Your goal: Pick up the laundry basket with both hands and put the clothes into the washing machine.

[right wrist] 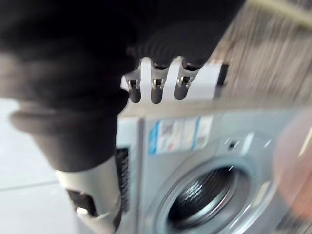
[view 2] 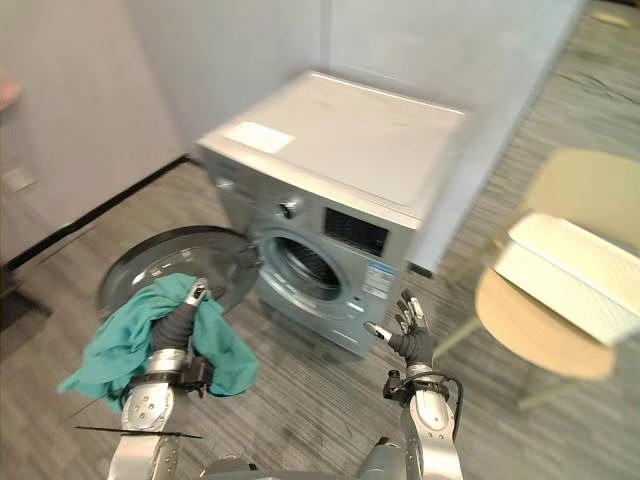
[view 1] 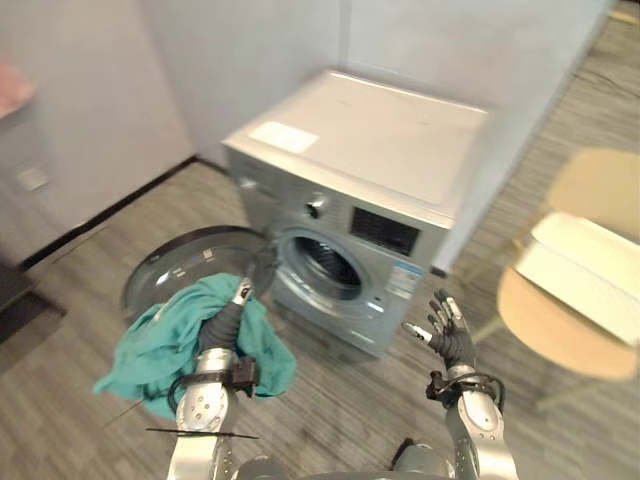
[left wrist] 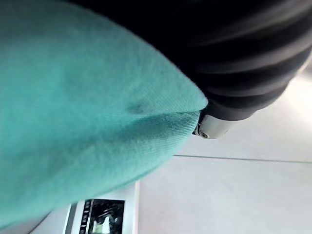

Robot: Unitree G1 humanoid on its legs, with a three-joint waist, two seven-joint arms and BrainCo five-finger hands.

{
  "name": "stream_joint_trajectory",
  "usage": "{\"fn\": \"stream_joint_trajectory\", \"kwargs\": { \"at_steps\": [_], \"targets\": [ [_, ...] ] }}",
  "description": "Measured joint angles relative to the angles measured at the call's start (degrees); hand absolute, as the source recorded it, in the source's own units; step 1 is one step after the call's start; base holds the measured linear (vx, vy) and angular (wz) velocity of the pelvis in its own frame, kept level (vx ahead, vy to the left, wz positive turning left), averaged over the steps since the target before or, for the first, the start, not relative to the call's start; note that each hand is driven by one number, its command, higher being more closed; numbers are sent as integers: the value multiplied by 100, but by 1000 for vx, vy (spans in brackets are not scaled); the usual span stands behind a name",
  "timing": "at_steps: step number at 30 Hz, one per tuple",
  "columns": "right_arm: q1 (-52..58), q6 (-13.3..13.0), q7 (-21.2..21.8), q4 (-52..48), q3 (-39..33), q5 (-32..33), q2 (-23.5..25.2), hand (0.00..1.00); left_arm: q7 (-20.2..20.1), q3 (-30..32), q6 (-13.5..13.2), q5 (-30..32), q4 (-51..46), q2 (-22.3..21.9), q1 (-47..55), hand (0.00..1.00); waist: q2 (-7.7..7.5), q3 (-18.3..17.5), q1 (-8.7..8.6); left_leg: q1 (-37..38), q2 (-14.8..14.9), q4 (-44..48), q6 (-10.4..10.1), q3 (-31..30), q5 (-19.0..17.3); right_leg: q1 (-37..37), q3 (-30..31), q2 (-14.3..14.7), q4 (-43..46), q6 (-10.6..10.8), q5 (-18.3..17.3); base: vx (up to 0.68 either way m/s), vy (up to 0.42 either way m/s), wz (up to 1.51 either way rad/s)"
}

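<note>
Nearest to us is our left hand (view 1: pixel 228 325), lifted in front of the body, with the teal cloth (view 1: pixel 150 345) bunched round it and hanging down on both sides. Whether this hand is closed on the cloth or only carries it, we cannot tell, because the cloth hides it. The cloth is in the air, near and to the left of the drum opening (view 1: pixel 325 265), and not yet inside. We judge it is held high like this so that it can go forward into the drum without dragging on the floor.

The washing machine (view 1: pixel 380 140) stands a little farther, silver-grey, with its corner turned toward us. Its round door (view 1: pixel 170 262) is swung fully open to the left and lies low, behind the cloth, so the way into the drum is free.

Our right hand (view 1: pixel 450 335) is on the right, near the machine's front corner. It is wide open, the fingers (right wrist: pixel 155 90) straight and spread, and it holds nothing.

Far right there is a pale wooden seat (view 1: pixel 560 345), with a white basket-like thing (view 1: pixel 585 270) on it; what it is exactly we cannot tell. The floor (view 1: pixel 340 400) is grey with fine stripes, and plain light walls (view 1: pixel 90 100) close the corner behind the machine.
</note>
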Motion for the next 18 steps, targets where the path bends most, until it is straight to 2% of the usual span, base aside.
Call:
{"fn": "stream_joint_trajectory", "kwargs": {
  "at_steps": [3,4,5,6,7,8,9,10,12,14,15,17,18],
  "targets": [
    [258,260,-92,717,-326,-350,-91,0,56,255,49,-2,510,-291,-235,100,164,115,-104,201,232,29,-8,-24,105,159,22,323,-96,-13,-116,242,-88,-27],
    [576,329,-119,811,-346,-400,-113,0,85,292,87,-1,591,-439,-231,100,264,176,-101,194,509,514,-3,-301,105,414,-57,475,-54,61,-300,273,-179,-9],
    [892,390,-120,824,-312,-401,-67,0,156,310,110,-9,593,-517,-198,100,378,245,-67,71,870,1237,229,-647,184,684,-93,695,-22,75,-525,246,-198,-14],
    [997,416,-113,861,-249,-401,-41,0,158,318,113,-9,593,-524,-175,100,387,250,-51,-43,999,1624,483,-829,320,769,-88,753,50,77,-649,239,-222,-29],
    [1154,455,-112,937,-123,-408,15,0,160,344,119,-10,593,-486,-90,100,432,274,-33,-221,1186,2264,1084,-1113,783,955,-28,860,164,55,-886,269,-240,-42],
    [1204,483,-112,1078,-95,-430,64,0,156,400,128,-15,593,-486,22,100,346,224,-42,-368,1334,2651,1055,-1373,1516,1185,73,973,99,1,-1009,305,-222,-44],
    [1210,487,-114,1169,-99,-471,71,0,158,453,128,-26,593,-498,70,100,315,200,-28,-491,1369,2855,940,-1506,1841,1271,105,1021,15,-28,-1048,341,-174,-46],
    [1155,496,-121,1353,-133,-563,89,0,143,390,134,-52,593,-507,109,100,317,181,25,-723,1415,3234,623,-1630,1638,1330,207,1084,-112,-54,-1067,265,-84,-40],
    [925,527,-136,1750,-274,-619,21,0,131,318,136,-52,603,-508,108,100,303,184,64,-1055,1323,3336,456,-1521,1180,1412,330,1113,-373,-26,-1025,322,-75,-46],
    [705,528,-136,2164,-295,-619,-27,0,132,332,136,-51,674,-510,132,100,229,176,98,-1204,1248,2892,343,-1495,985,1595,448,1115,-644,48,-955,289,1,-34],
    [538,518,-138,2466,-296,-618,-57,0,132,347,149,-51,698,-513,180,100,194,174,104,-1204,1179,2256,268,-1566,938,1735,522,1111,-804,119,-886,306,111,-34],
    [335,497,-138,2885,-308,-602,-99,0,129,344,154,-51,708,-516,210,100,119,133,136,-1175,822,731,251,-1837,977,1820,659,1002,-946,270,-795,271,205,-34],
    [256,485,-139,3062,-344,-602,-143,0,129,333,153,-52,756,-518,206,100,160,102,190,-1054,560,-451,272,-2029,1477,1882,715,961,-1006,413,-715,318,339,-34]
  ]
}}
